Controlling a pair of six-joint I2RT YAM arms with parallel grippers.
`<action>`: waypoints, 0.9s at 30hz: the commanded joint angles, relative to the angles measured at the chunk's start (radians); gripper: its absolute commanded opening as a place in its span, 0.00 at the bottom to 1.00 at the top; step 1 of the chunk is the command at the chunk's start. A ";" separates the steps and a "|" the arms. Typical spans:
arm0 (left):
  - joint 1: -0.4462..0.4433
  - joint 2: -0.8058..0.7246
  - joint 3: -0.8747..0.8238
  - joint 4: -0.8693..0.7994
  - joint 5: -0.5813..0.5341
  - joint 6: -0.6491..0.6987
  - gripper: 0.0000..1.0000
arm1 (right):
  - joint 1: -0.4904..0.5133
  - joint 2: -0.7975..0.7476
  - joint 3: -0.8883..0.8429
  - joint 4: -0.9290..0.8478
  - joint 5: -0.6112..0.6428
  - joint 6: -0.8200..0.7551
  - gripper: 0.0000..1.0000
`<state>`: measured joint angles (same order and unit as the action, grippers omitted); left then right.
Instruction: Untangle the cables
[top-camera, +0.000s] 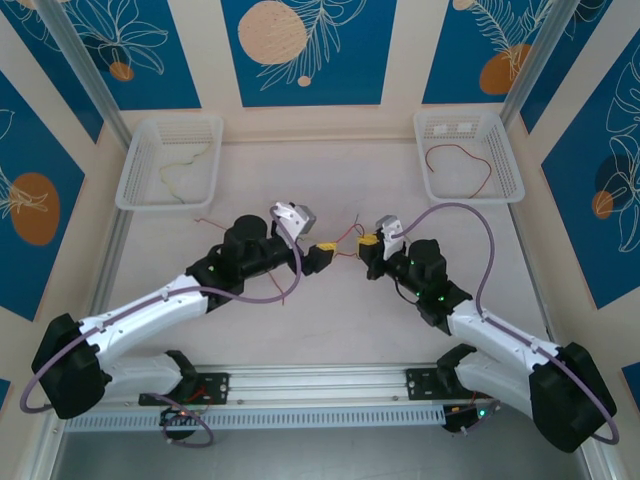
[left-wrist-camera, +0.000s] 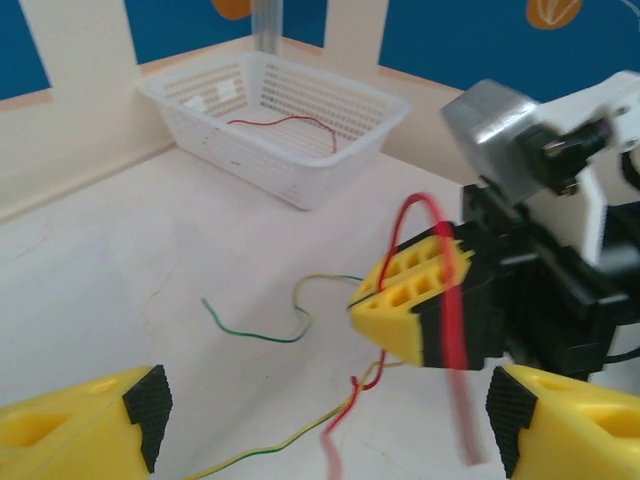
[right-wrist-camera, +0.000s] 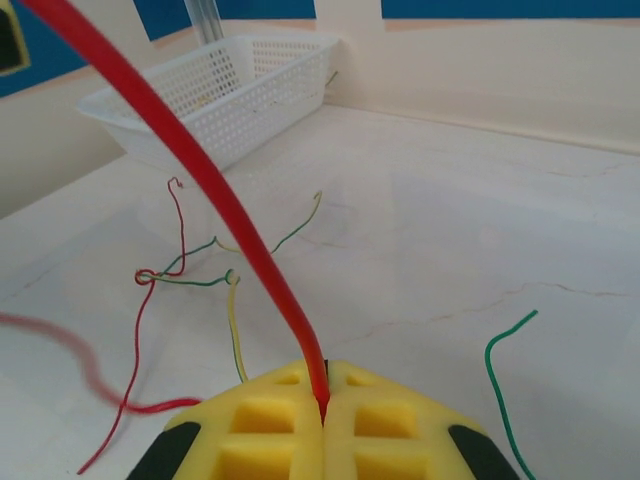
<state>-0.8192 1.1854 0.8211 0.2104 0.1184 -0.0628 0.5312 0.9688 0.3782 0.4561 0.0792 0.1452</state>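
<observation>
Two cables are already lying sorted, one in each basket: a sorted red cable (top-camera: 488, 172) is sitting in the right basket (top-camera: 517, 165), and a sorted yellow-green cable (top-camera: 180, 165) is sitting in the left basket (top-camera: 128, 175). So you are, by my reading, partway through, with the middle of the table (top-camera: 330, 175) holding what is left.

One more cable is being worked now. Your right jaws are clenching the held red cable (right-wrist-camera: 230, 230), pinching it tight between the yellow pads, and it is arching up and away from them. Your left jaws are standing released, spread wide and gripping nothing, just beside the right ones over the middle of the table.

Three strands are lying on the table as far as I am able to count. A thin red strand (right-wrist-camera: 140, 340) and a yellow-green strand (right-wrist-camera: 236, 335) are meeting at a small knot (right-wrist-camera: 150, 277), so that crossing is waiting to be pulled apart. A loose green strand (right-wrist-camera: 495, 370) is lying by itself, well apart from the knot. Whether the knot is hiding a further strand, I cannot tell.

Counting it all: two baskets, two arms, two cables binned, one in the jaws, three or so lying on the table.
</observation>
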 joint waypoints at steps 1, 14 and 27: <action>0.023 -0.014 -0.027 0.042 -0.030 0.057 0.82 | -0.031 -0.046 -0.020 -0.001 -0.060 0.031 0.00; 0.027 0.162 0.000 -0.030 0.108 0.222 0.77 | -0.171 -0.173 -0.106 0.005 -0.263 0.106 0.00; 0.026 0.347 0.093 -0.042 0.168 0.270 0.70 | -0.235 -0.292 -0.153 -0.039 -0.348 0.124 0.00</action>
<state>-0.8005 1.5040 0.8745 0.1535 0.2260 0.1852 0.3008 0.6968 0.2428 0.4164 -0.2356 0.2474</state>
